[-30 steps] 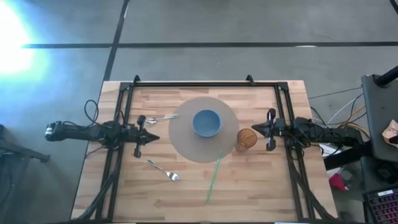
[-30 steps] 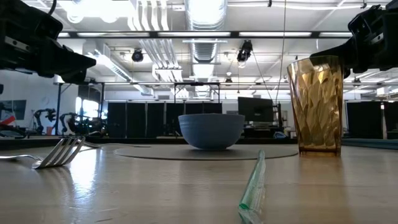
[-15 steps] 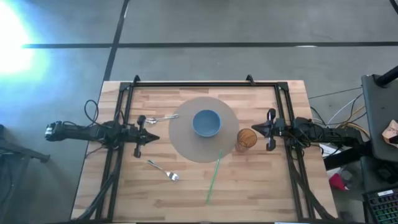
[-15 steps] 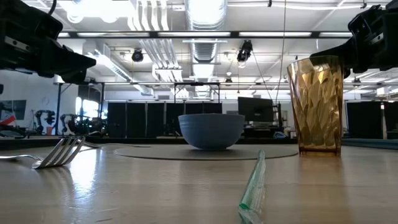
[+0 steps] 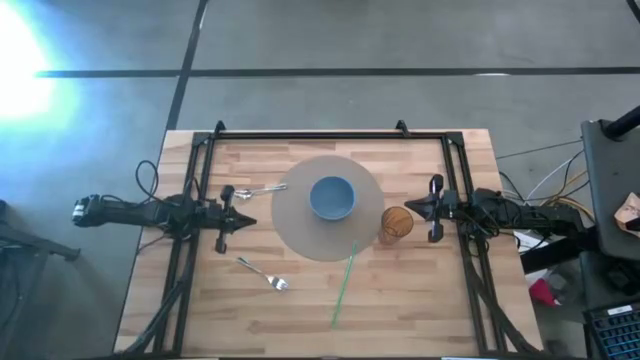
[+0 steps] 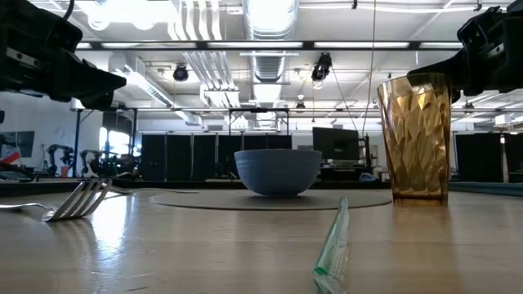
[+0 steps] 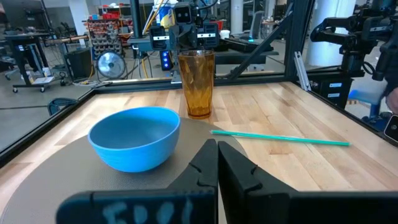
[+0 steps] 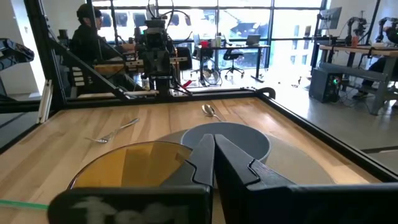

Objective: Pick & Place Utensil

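Wood-top scene unchanged: I see both grippers, left [image 5: 243, 221] and right [image 5: 411, 209], pressed together mid-frame, fork [image 5: 262, 272] untouched.

We see a grey concrete floor [image 5: 300, 40] crossed by dark seams, glare at nine o'clock, ceiling ducts [image 6: 270, 16] overhead, bright windows [image 8: 205, 25] behind desks.
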